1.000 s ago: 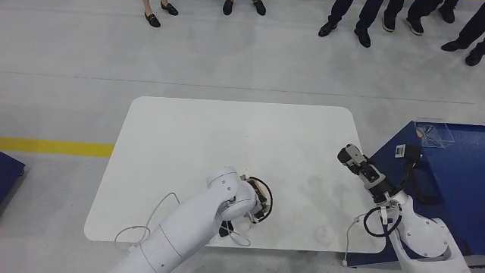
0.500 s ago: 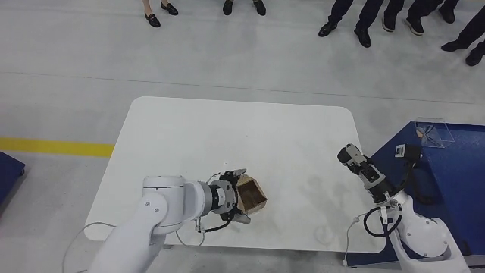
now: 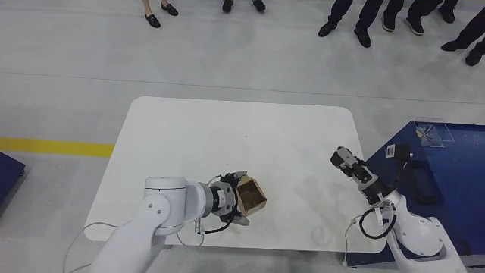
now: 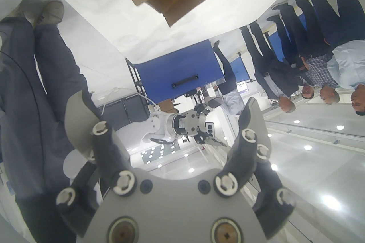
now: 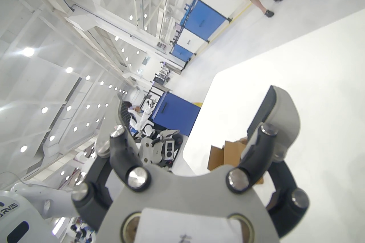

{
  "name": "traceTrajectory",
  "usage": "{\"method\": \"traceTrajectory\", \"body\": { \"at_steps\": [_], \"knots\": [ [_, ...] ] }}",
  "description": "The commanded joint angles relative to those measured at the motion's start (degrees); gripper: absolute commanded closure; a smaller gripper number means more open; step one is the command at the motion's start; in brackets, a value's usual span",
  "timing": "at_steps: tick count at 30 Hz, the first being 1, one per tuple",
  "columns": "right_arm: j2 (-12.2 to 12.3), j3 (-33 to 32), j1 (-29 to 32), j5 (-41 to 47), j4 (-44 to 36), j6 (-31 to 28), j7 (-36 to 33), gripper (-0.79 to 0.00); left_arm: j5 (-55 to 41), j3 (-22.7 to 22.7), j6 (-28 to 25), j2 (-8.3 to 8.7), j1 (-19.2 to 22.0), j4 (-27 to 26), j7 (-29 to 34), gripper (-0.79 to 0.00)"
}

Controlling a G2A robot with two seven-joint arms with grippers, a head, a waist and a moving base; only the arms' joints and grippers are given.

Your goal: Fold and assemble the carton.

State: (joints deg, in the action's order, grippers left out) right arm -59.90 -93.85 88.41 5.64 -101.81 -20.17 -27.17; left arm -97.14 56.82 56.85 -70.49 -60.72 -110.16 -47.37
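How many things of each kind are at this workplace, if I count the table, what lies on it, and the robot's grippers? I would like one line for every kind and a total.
table: 1
carton: 1
grippers: 2, the left gripper and the right gripper, both open
Total: 4
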Motion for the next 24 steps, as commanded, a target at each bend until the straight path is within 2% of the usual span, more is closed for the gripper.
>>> {"method": "traceTrajectory", "body": {
  "at_steps": [1, 4, 6, 10, 15, 19, 24],
  "knots": [
    [-0.2, 3.5, -0.2, -21.4, -2.8, 4.4, 5.6, -0.785, 24.1, -4.3, 1.1, 1.83, -0.3, -1.9, 1.1, -0.785],
    [-0.6, 9.3, 0.5, -37.8, -5.9, 12.2, 8.9, -0.785, 35.3, -11.3, 1.1, 5.22, 0.3, -1.2, 1.1, -0.785],
    [-0.8, 13.6, 0.1, -46.6, -6.7, 15.7, 7.9, -0.785, 38.2, -15.9, 1.1, 7.66, 1.7, 0.5, 1.1, -0.785],
    [-1.2, 20.0, -2.0, -56.2, -5.5, 19.4, 4.1, -0.785, 33.7, -23.5, 1.1, 12.35, 6.6, 3.1, 1.9, -0.785],
    [-2.2, 25.2, -5.4, -60.1, -2.0, 23.7, 2.3, -0.785, 25.9, -35.0, 1.1, 16.95, 17.1, 3.1, 4.4, -0.785],
    [-2.8, 27.7, -7.6, -61.8, 0.2, 25.3, 0.7, -0.785, 20.4, -42.0, 1.1, 18.3, 24.2, 1.8, 3.2, -0.785],
    [-3.5, 31.5, -9.5, -64.3, 3.0, 24.1, 0.2, -0.785, 13.1, -45.7, 1.1, 17.81, 30.8, 1.9, 3.5, -0.785]
  ]
}}
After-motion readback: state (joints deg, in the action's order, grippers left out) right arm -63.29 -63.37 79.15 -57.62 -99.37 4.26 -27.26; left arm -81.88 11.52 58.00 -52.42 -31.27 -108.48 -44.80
